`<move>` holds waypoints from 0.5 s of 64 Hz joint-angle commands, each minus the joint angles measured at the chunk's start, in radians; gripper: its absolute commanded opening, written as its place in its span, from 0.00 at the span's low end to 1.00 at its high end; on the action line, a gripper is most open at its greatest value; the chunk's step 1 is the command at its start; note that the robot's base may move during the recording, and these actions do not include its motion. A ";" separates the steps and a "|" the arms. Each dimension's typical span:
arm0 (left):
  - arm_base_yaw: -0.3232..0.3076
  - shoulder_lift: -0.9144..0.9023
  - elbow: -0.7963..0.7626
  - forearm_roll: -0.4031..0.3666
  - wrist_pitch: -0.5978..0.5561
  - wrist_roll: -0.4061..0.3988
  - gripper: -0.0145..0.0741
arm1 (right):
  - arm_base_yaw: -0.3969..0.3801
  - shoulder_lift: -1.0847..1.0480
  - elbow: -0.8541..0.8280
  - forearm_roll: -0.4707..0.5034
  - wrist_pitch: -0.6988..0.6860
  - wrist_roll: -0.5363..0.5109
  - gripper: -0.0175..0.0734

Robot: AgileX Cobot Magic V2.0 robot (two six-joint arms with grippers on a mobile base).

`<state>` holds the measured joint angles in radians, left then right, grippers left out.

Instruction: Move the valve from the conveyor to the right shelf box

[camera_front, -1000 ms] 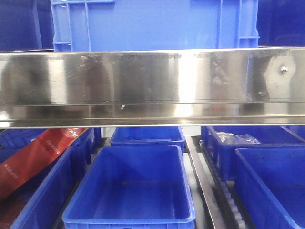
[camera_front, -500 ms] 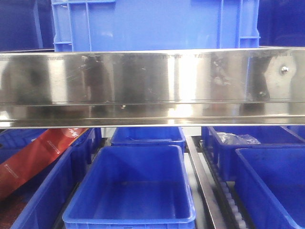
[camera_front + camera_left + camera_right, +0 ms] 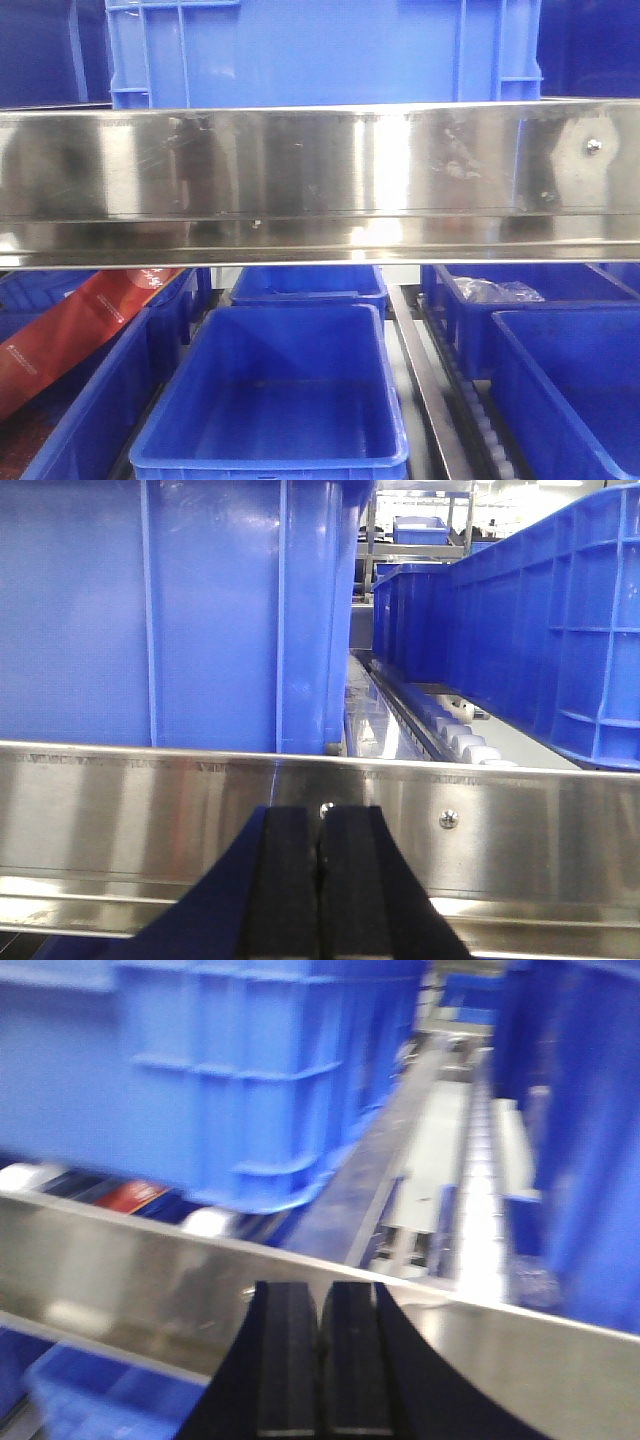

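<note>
The valve is not shown in any view, but part of the conveyor is. The front view is filled by a broad, scuffed stainless-steel shelf rail (image 3: 320, 180), with a tall blue plastic crate (image 3: 320, 50) above it and an open, empty blue plastic box (image 3: 275, 390) below. The left gripper (image 3: 320, 880) is seen with its black pads pressed together, holding nothing. The right gripper (image 3: 320, 1360) is likewise closed and empty, though that view is blurred.
</note>
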<state>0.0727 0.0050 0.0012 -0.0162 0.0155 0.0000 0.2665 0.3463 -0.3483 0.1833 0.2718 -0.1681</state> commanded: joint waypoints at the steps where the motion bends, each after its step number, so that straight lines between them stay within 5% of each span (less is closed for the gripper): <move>1: 0.002 -0.005 -0.001 -0.002 -0.025 0.000 0.04 | -0.072 -0.030 0.007 0.003 -0.040 -0.005 0.02; 16: 0.002 -0.005 -0.001 -0.002 -0.025 0.000 0.04 | -0.264 -0.208 0.138 0.001 -0.068 0.058 0.02; 32: 0.002 -0.005 -0.001 -0.002 -0.025 0.000 0.04 | -0.284 -0.346 0.331 -0.038 -0.126 0.062 0.02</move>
<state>0.0727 0.0050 0.0012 -0.0162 0.0148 0.0000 -0.0107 0.0135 -0.0606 0.1565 0.1914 -0.1106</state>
